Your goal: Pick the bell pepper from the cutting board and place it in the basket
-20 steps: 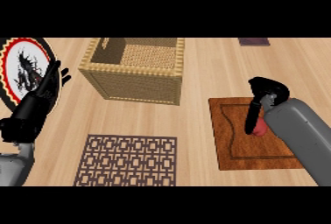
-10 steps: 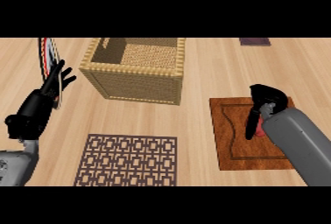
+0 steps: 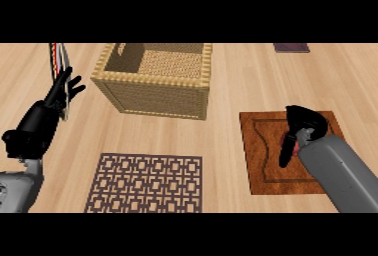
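Observation:
The red bell pepper (image 3: 296, 146) shows only as a thin red sliver on the brown cutting board (image 3: 260, 155) at the right. My right hand (image 3: 304, 121) is curled over it and hides most of it, with the thumb reaching down along its left side. The woven basket (image 3: 156, 97) stands open-topped at the upper middle, left of the board and apart from it. Near the left edge my left hand (image 3: 53, 102) rests with its fingers up, holding a plate.
A dark patterned mat (image 3: 145, 183) lies on the wooden counter in front of the basket. The plate's striped rim (image 3: 57, 55) peeks out behind my left hand. A dark flat object (image 3: 291, 47) sits at the far right.
My right hand has curled closer over the pepper and less red shows. My left hand has lifted slightly farther up the counter, and much less of the plate is visible.

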{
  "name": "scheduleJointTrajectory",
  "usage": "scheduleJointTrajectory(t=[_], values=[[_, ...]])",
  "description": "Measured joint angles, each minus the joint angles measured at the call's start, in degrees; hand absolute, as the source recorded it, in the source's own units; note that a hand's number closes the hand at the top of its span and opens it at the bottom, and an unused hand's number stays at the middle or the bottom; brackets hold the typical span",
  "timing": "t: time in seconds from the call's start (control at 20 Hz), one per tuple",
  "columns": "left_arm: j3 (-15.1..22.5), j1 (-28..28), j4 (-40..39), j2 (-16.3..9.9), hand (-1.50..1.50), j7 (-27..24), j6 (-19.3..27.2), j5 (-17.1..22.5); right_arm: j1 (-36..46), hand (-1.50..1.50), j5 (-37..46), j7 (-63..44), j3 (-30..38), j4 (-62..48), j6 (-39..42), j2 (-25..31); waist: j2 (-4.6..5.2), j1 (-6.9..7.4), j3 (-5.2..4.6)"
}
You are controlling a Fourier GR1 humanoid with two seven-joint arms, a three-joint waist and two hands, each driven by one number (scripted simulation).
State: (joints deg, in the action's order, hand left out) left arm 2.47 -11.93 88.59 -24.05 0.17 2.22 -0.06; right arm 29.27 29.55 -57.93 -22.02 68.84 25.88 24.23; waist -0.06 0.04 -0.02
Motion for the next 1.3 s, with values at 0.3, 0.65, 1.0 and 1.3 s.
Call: scheduleJointTrajectory(t=[0.3, 0.65, 1.0, 1.3], values=[[-1.2, 0.7, -0.4, 1.0, 0.0, -1.2, -1.3, -0.8, -1.4, -1.5, 2.8, 1.5, 2.6, -1.6, 0.3, -0.4, 0.03, 0.04, 0.01], [-2.3, 1.3, 1.1, 2.4, 0.0, -0.5, -2.2, -2.5, -4.2, 1.5, 5.9, 3.0, 5.5, -1.2, 0.6, -1.7, -0.03, 0.06, -0.03], [-3.4, 0.9, 0.2, 4.2, 0.0, -1.1, -3.7, -3.8, -3.2, 1.5, 11.0, 5.9, 7.3, -4.3, 0.1, -3.4, -0.22, 0.14, -0.31], [-4.5, 0.6, -0.6, 4.4, 0.0, -2.0, -5.0, -4.1, -0.1, 1.5, 15.3, 15.0, 6.9, -9.8, -2.0, -1.8, -0.08, 0.57, -0.42]])
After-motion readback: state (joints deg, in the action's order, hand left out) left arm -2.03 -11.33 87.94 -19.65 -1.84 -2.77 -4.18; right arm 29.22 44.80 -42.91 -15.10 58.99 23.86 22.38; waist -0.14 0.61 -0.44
